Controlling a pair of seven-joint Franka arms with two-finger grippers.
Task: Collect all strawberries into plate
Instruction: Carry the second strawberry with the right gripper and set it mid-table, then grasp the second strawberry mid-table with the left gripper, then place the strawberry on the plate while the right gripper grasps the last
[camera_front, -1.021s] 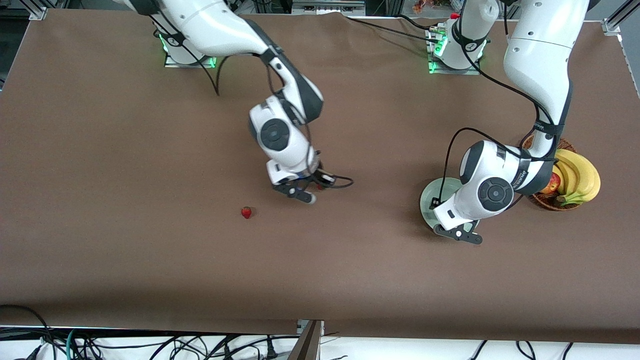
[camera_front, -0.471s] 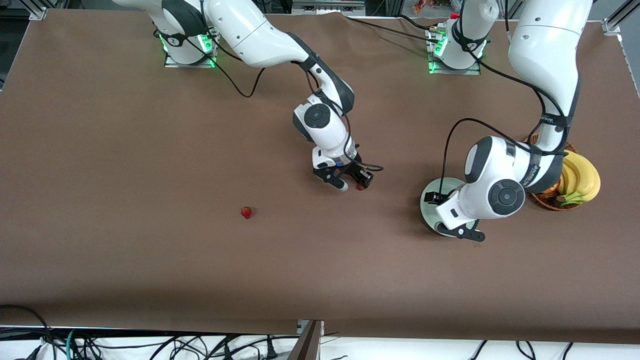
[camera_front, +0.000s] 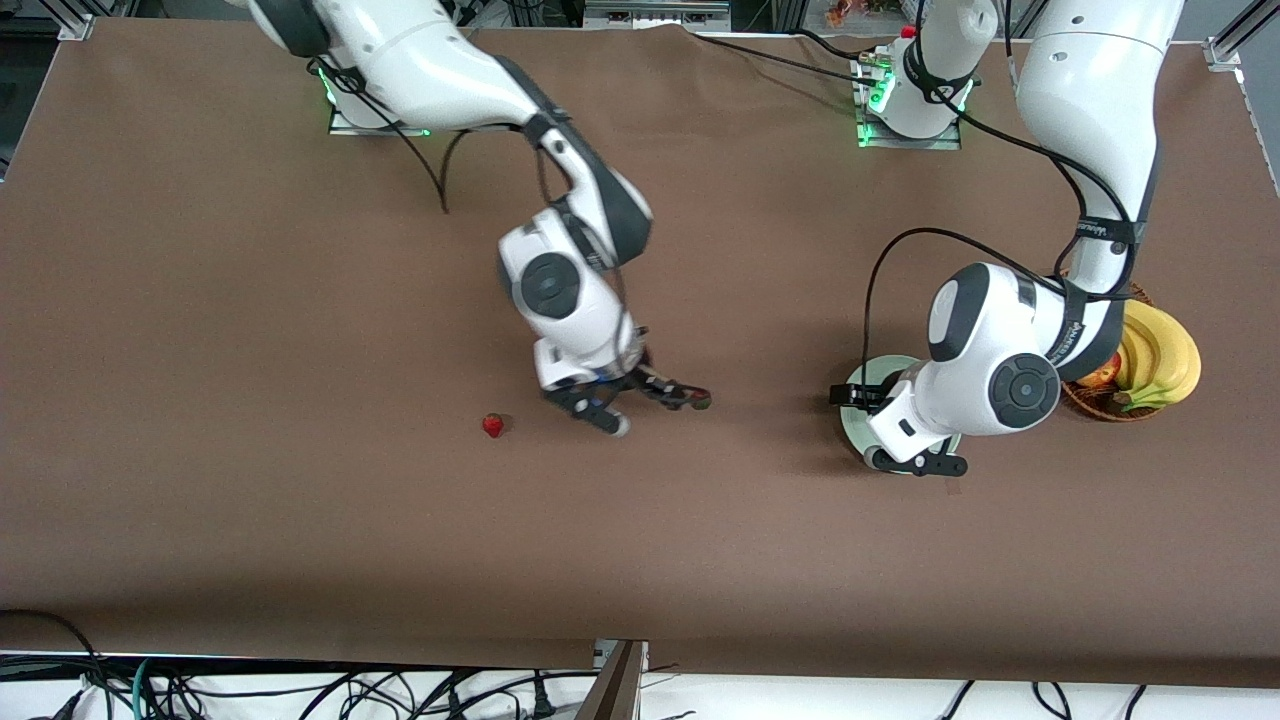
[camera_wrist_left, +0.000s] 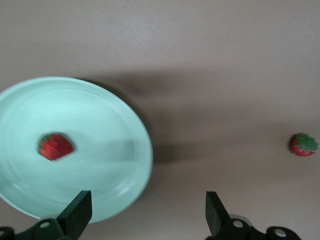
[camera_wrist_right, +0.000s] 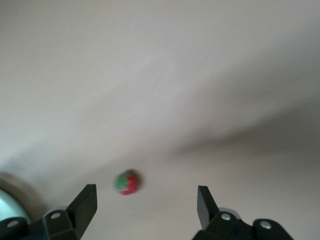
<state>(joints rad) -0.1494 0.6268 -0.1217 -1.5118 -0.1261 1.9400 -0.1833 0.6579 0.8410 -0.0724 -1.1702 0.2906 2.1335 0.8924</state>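
The pale mint-green plate (camera_front: 853, 412) (camera_wrist_left: 125, 125) lies mostly under my left arm. One strawberry (camera_wrist_left: 55, 146) rests in it, hidden in the front view. My left gripper (camera_front: 912, 462) (camera_wrist_left: 145, 215) hangs open and empty over the plate's rim. My right gripper (camera_front: 655, 413) (camera_wrist_right: 145, 210) is open low over the table's middle. A second strawberry (camera_front: 703, 403) (camera_wrist_right: 127, 181) (camera_wrist_left: 303, 144) lies loose by one of its fingertips, not gripped. A third strawberry (camera_front: 493, 425) sits on the mat toward the right arm's end.
A brown wicker basket (camera_front: 1100, 408) with bananas (camera_front: 1160, 355) and a red-yellow apple (camera_front: 1100, 372) stands beside the plate at the left arm's end. Black cables trail from both wrists. The brown mat covers the whole table.
My right gripper has opened and let go of the strawberry it carried, then swung back toward the right arm's end. My left gripper opened fully and shifted slightly over the plate.
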